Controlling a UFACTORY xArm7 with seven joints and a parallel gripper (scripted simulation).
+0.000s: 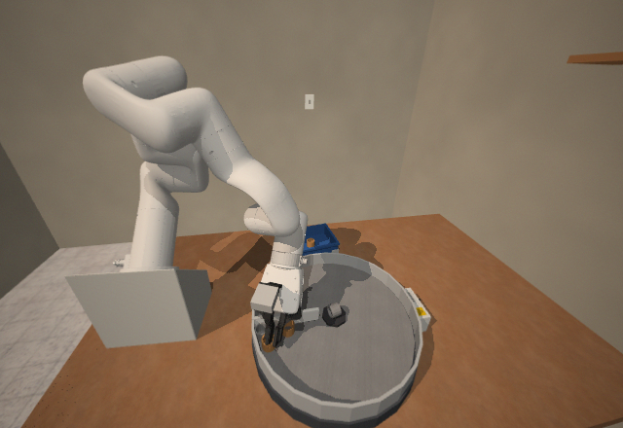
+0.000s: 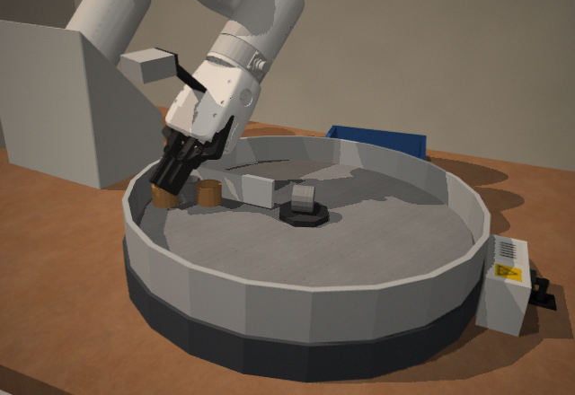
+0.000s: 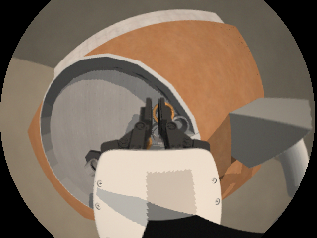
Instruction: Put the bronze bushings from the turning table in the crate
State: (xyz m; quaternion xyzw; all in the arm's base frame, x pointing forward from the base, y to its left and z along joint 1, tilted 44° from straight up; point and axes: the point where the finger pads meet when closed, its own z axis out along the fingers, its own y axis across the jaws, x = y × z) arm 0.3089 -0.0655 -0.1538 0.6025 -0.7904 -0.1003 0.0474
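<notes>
The turning table [image 2: 306, 242] is a grey disc inside a white rim. Two bronze bushings stand at its left edge [image 2: 164, 197] [image 2: 208, 192], with a grey steel bushing [image 2: 187, 194] partly hidden between them. My gripper [image 2: 162, 185] tilts down over the leftmost bronze bushing. Its black fingers stand nearly together, with their tips at the bushing's top rim, and they hold nothing. In the wrist view the bronze ring [image 3: 160, 114] shows right at the fingertips [image 3: 160, 107]. The blue crate [image 1: 320, 238] behind the table holds one bronze bushing [image 1: 310, 242].
A white guide bar [image 2: 245, 188] reaches from the rim toward the middle. A grey cylinder [image 2: 303, 197] sits on a black hub [image 2: 304, 217] at the centre. A grey box [image 2: 60, 103] stands left of the table. A white control box [image 2: 503, 284] sits on its right side.
</notes>
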